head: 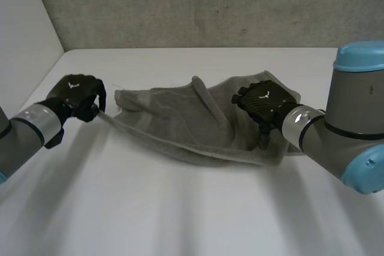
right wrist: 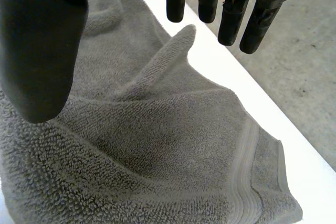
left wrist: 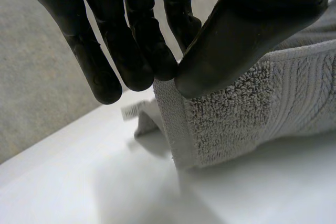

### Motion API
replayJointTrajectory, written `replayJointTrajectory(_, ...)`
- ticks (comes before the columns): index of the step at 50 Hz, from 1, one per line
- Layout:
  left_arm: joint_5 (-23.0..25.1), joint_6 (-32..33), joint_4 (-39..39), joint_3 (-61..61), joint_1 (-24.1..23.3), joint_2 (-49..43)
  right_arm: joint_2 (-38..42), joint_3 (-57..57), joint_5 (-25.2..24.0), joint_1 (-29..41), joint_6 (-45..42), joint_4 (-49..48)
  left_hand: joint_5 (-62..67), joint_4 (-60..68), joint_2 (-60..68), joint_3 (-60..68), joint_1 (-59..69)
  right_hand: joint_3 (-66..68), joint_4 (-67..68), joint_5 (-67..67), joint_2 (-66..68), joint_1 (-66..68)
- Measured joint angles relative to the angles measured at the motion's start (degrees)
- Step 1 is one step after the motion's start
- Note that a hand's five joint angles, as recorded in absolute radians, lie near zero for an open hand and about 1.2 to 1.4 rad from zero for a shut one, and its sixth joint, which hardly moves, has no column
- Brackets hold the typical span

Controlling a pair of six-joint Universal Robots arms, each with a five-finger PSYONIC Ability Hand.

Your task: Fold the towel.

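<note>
- It looked like a robotics lab or test bay, though little of the room showed.
- A bare grey concrete wall [head: 180, 4] backed a plain white table [head: 180, 208].
- A robot arm [head: 24, 130] stood at each side.

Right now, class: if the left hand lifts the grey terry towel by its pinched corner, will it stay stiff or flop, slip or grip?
Probably floppy: the grey terry towel lies in soft ridges and drapes down from the corner the left hand pinches. Likely grippy rather than slippery: its looped pile looks rough.
</note>
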Motion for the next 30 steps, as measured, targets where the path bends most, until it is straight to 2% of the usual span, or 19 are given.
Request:
replayJointTrajectory(8, -0.2, -5.8, 0.0, 2.9, -0.1, 1.4, -7.5, 5.4, -0.7, -4.8, 3.9, -0.1, 0.0, 0.0, 0.0, 0.0, 0.0, 0.0, 0.1, 0.1, 0.1, 0.1)
replayJointTrajectory(14, -0.9, -6.8, 0.0, 3.6, -0.2, 1.6, -12.3, 10.9, -3.5, -13.4, 3.2, 0.3, 0.0, 0.0, 0.0, 0.0, 0.0, 2.3, 1.9, 3.2, 2.0, 2.9)
replayJointTrajectory(21, -1.6, -6.7, -0.1, 3.4, -0.2, 1.5, -12.8, 16.7, -8.6, -22.7, -2.0, 0.5, 0.0, 0.0, 0.0, 0.0, 0.0, 12.1, 11.8, 12.8, 11.7, 11.5)
replayJointTrajectory(30, -1.7, -6.7, -0.1, 3.3, -0.1, 1.5, -8.7, 21.7, -13.2, -29.4, -8.8, -0.5, 0.0, 0.0, 0.0, 0.0, 0.0, 18.7, 18.3, 19.1, 18.2, 19.1)
